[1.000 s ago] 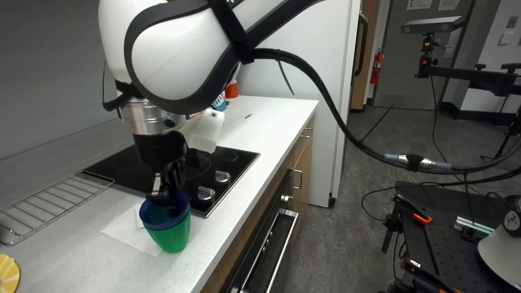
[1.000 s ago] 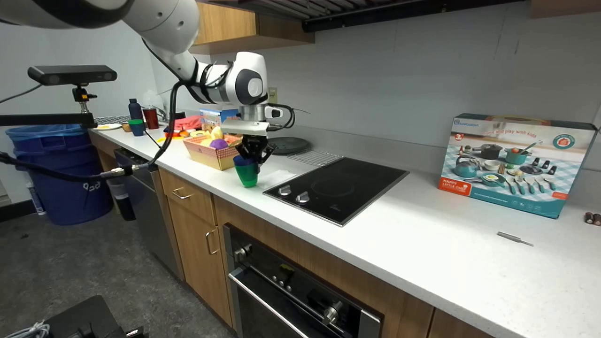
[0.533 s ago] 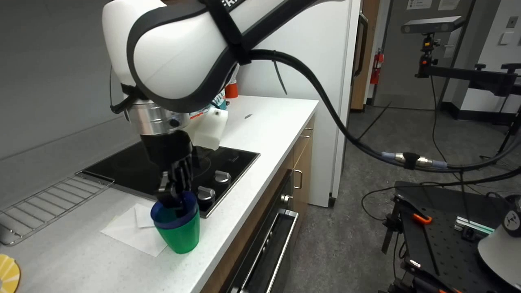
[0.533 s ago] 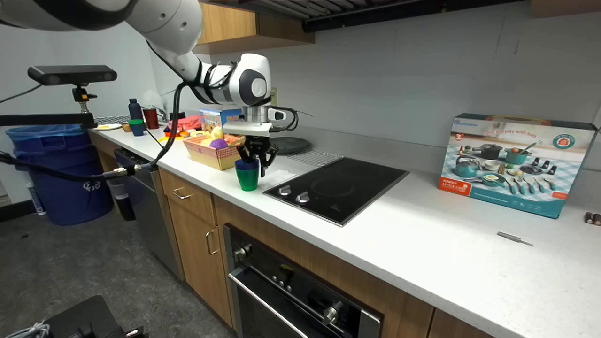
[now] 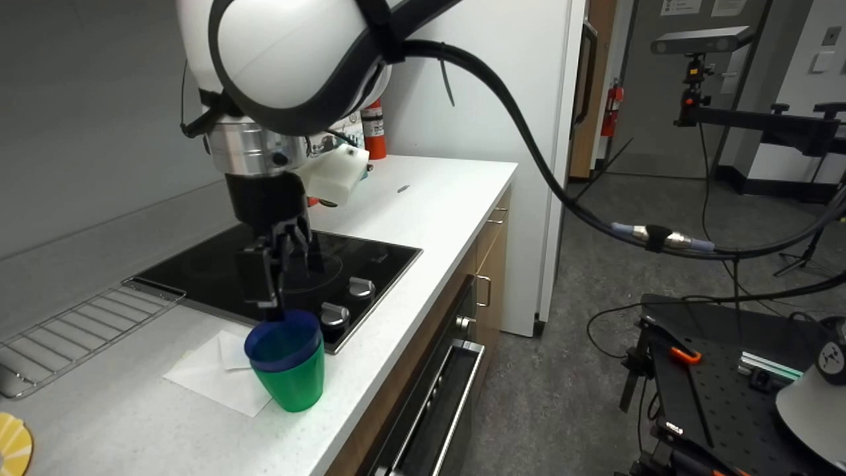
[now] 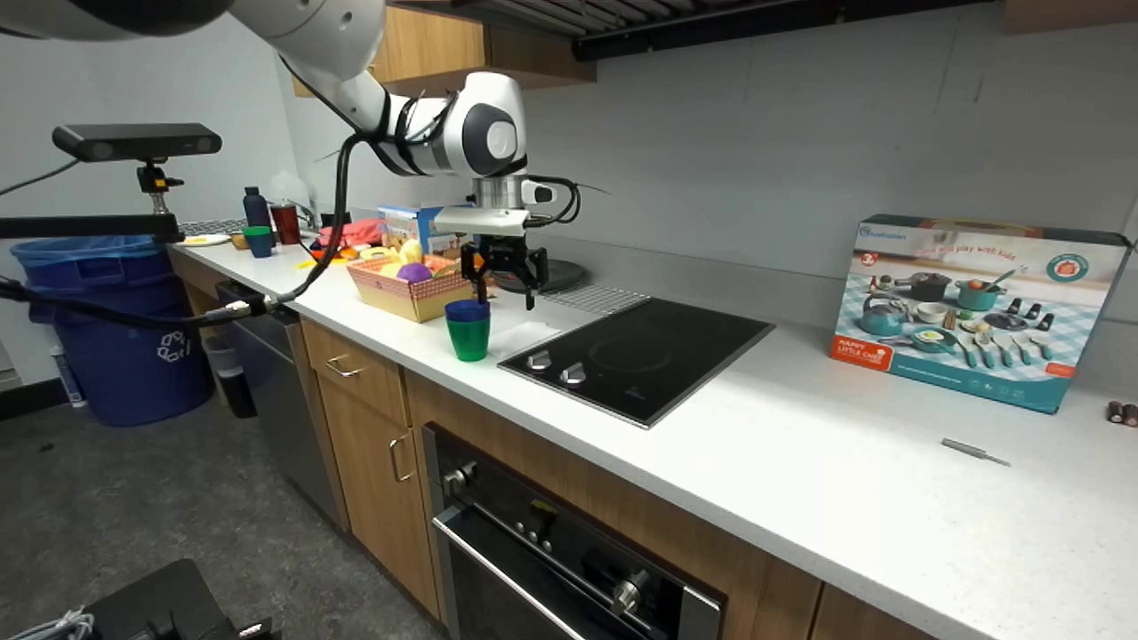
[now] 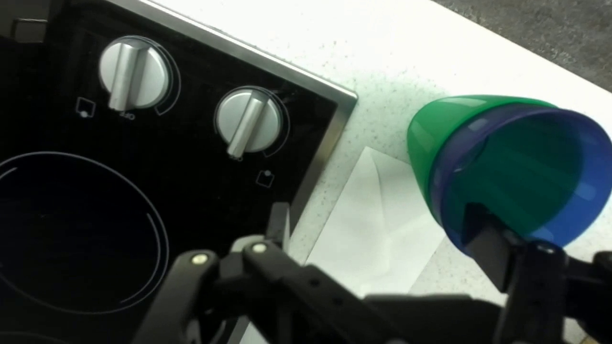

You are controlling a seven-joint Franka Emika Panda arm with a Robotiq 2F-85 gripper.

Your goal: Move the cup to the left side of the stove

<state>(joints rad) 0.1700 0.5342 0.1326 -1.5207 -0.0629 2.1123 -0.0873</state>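
Green plastic below and blue at the rim, the cup point(image 6: 468, 331) stands upright on the counter point(image 6: 800, 427), just beside the stove point(image 6: 649, 360) at about its nine o'clock in an exterior view, so the move looks done. The jaws are spread wide with nothing between them, at one o'clock above the cup. In the wrist view one jaw overlaps the rim at seven o'clock; whether it touches I cannot tell.

Expect a light thing: the wall looks thin, stiff enough to keep its shape, likely to give a little under a hard squeeze. Breaking seems unlikely. Slipping is likelier, for the plastic shines smooth, and so is tipping, for the base is narrower than the mouth. To shift it, pinch the rim, one jaw inside and one out, then lift straight toward twelve o'clock. The blue may be a second cup nested inside; if so, catch both walls together. Paper point(image 7: 377, 224) lies near, at eight o'clock of the cup in the wrist view, and could drag if the cup is slid.
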